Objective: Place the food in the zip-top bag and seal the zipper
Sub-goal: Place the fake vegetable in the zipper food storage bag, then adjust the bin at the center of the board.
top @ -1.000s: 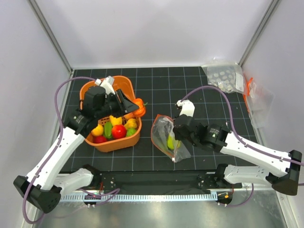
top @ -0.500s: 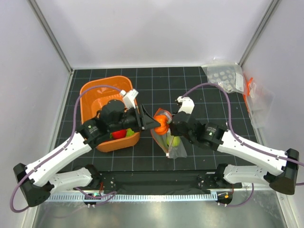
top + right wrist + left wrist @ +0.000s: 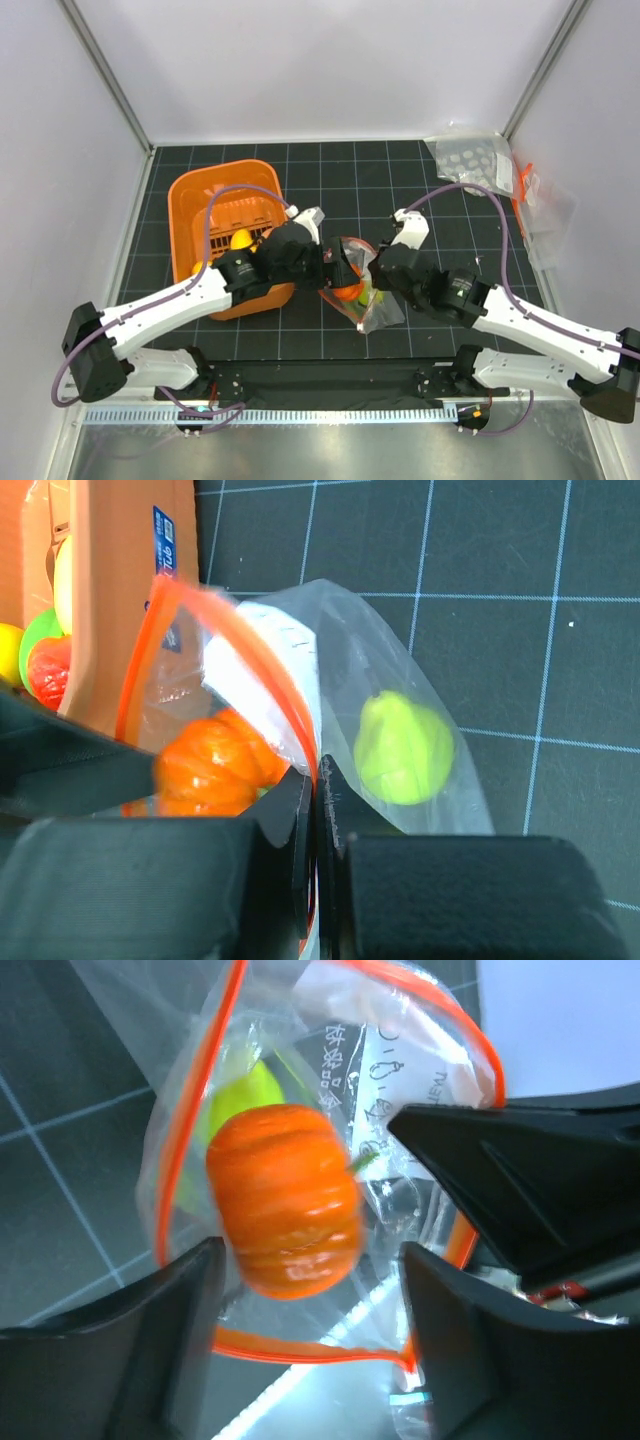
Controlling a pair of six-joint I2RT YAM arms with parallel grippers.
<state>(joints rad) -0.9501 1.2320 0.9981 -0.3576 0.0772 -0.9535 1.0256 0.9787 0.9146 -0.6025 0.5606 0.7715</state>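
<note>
The clear zip-top bag (image 3: 375,308) lies mid-table with its mouth held open. Its orange-red zipper (image 3: 300,1345) rings the opening. My right gripper (image 3: 315,780) is shut on the bag's rim at the zipper (image 3: 285,705). My left gripper (image 3: 310,1260) is open right at the mouth, and it also shows in the top view (image 3: 345,270). An orange toy pumpkin (image 3: 285,1200) sits loose just past its fingertips, inside the mouth, slightly blurred. A yellow-green fruit (image 3: 403,748) lies deeper in the bag. More food (image 3: 240,238) is in the basket.
The orange basket (image 3: 215,195) stands left of the bag, close behind my left arm. Its wall (image 3: 120,600) nearly touches the bag. Other clear bags (image 3: 470,160) lie at the back right corner and along the right wall (image 3: 540,205).
My left gripper carried the pumpkin from the basket to the bag's mouth and opened, and the pumpkin has left its fingers. My right gripper kept hold of the rim and stayed nearly in place.
</note>
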